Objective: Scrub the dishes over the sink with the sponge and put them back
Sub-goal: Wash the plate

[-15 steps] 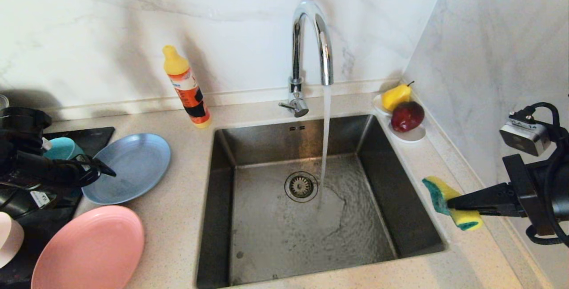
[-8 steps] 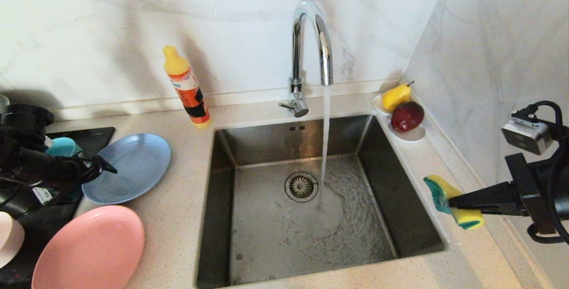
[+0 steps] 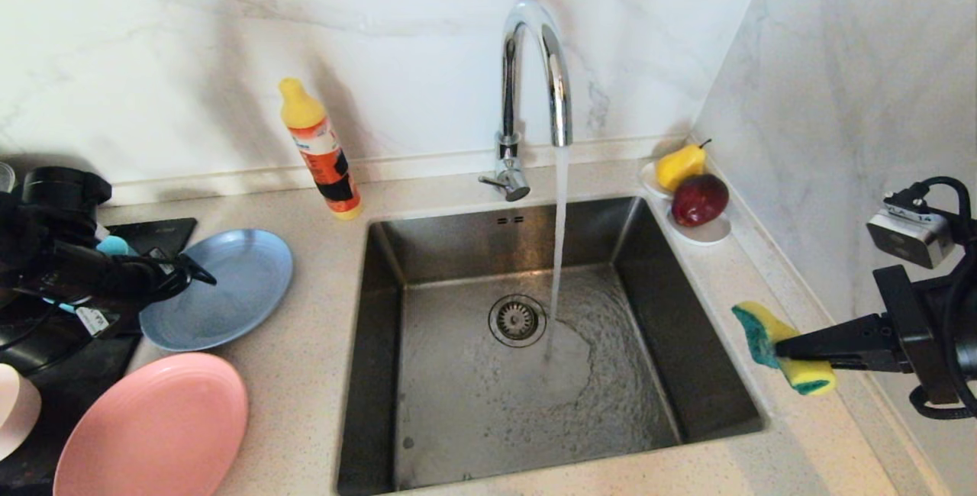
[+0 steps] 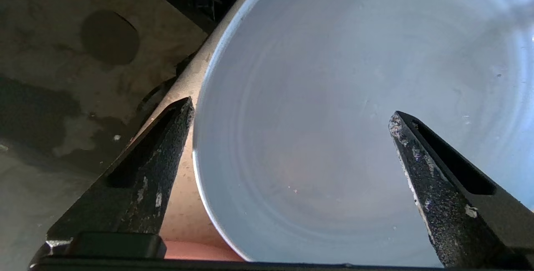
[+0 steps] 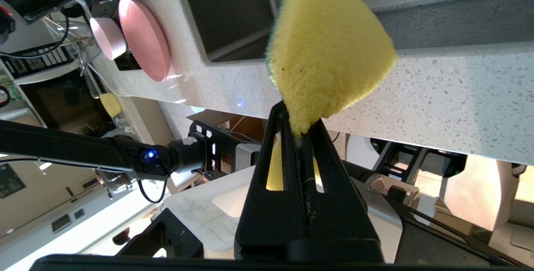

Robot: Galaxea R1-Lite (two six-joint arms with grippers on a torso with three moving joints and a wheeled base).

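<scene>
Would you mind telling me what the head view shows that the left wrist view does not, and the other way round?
Only the head view shows the sink with the faucet running, most of the salmon-pink plate, and the right gripper shut on the sponge above the counter to the sink's right. Only the left wrist view shows how the left gripper stands: open, one finger outside the rim, the other over the dish. Both show the grey-blue plate.
</scene>
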